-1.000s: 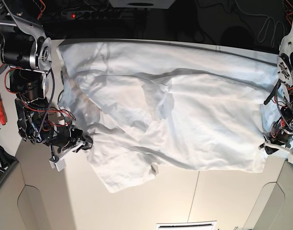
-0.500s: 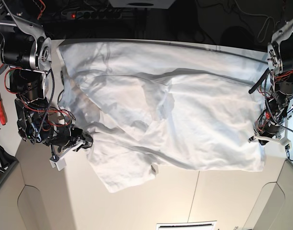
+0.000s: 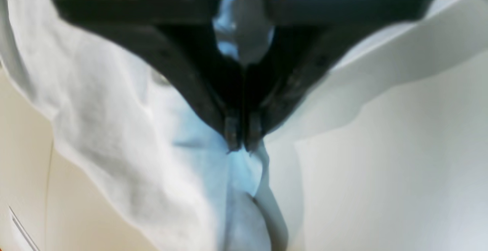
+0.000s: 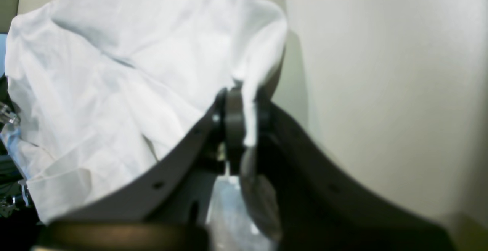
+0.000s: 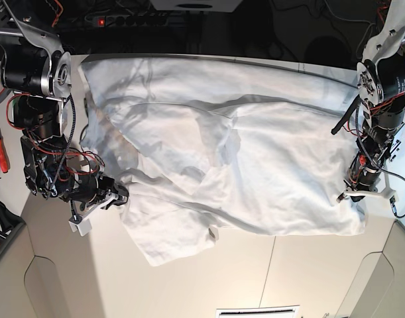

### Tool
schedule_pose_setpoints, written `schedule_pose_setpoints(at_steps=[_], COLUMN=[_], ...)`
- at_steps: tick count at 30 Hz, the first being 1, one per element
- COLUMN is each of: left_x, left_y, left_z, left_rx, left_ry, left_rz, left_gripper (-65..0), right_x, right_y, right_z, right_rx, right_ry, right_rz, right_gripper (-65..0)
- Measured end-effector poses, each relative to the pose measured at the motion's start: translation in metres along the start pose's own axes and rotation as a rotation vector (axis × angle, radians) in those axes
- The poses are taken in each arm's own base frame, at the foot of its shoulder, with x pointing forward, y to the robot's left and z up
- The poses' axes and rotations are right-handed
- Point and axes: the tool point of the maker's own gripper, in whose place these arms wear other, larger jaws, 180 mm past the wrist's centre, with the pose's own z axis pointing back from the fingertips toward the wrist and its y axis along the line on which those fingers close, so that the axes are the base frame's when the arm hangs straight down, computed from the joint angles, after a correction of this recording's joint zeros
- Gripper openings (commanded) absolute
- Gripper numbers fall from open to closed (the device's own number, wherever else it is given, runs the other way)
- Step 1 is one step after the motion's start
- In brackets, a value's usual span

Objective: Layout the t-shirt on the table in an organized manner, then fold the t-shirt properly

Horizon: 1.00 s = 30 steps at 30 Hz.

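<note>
1. My left gripper (image 3: 242,144) has its jaws pressed together on a pinch of white cloth. The left wrist view shows the fabric bunching at the fingertips and running down from them.
2. In the base view this left gripper (image 5: 353,192) sits at the t-shirt's (image 5: 242,165) edge on that view's right, near the lower corner.
3. My right gripper (image 4: 244,102) is likewise clamped. A thin fold of the t-shirt (image 4: 126,64) stands between its two pads, though that view is soft and I cannot tell how deep the bite goes.
4. In the base view the right gripper (image 5: 117,194) holds the garment's opposite side, on that view's left.
5. Location of the work piece: the t-shirt lies on the table (image 5: 255,278), spread wide between my two grips and covering most of the far half of the tabletop. The near strip of table is bare, with a thin dark seam running across it.
6. Condition: the cloth is heavily wrinkled. A raised ridge runs through the middle, and a lower flap on the base view's left is doubled over itself. Sleeves and collar cannot be made out clearly.
7. Progress, in my judgement: the layout step is under way but not finished. Both sides are gripped and the shirt is roughly opened out. Flattening the ridge and flap remains, and no fold is made yet.
</note>
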Motion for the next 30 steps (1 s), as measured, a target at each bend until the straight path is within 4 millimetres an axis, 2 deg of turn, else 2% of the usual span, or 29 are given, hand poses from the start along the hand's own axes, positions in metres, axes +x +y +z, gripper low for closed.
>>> schedule_pose_setpoints(at_steps=[5,9,11,14,17,19,26,30], left_x=[0.01,0.045,0.056,0.048,0.031,0.028,0.053,0.058], left_y=[-0.005,0.012,0.009,-0.002,-0.005,-0.001,0.024,0.041], left_z=[0.004,0.014,0.018,0.022,0.03,0.037,0.065,0.081], left_rx=[-0.076,-0.095,-0.143,-0.213,-0.253,-0.256,-0.231,-0.205], left_ry=[0.007,-0.034,-0.045,-0.028,-0.008,-0.011,-0.12,-0.135], left_rz=[-0.031,-0.013,-0.016,-0.031,-0.066,-0.098,-0.084,-0.049], left_gripper=[-65.0,-65.0,-65.0,-65.0,-65.0,-65.0,-65.0,-65.0], right_x=[0.007,0.036,0.049,0.051,0.049,0.044,-0.006,-0.009], right_y=[0.005,0.025,0.038,0.051,0.055,0.057,0.052,0.061], right_z=[0.007,0.026,0.035,0.042,0.046,0.05,0.062,0.076], right_rx=[-0.003,0.034,0.067,0.102,0.11,0.11,0.078,0.07], right_ry=[0.004,-0.029,-0.043,-0.028,-0.027,-0.039,-0.017,-0.05], right_rz=[0.042,0.096,0.119,0.137,0.154,0.17,0.221,0.281], right_gripper=[-65.0,-65.0,-65.0,-65.0,-65.0,-65.0,-65.0,-65.0])
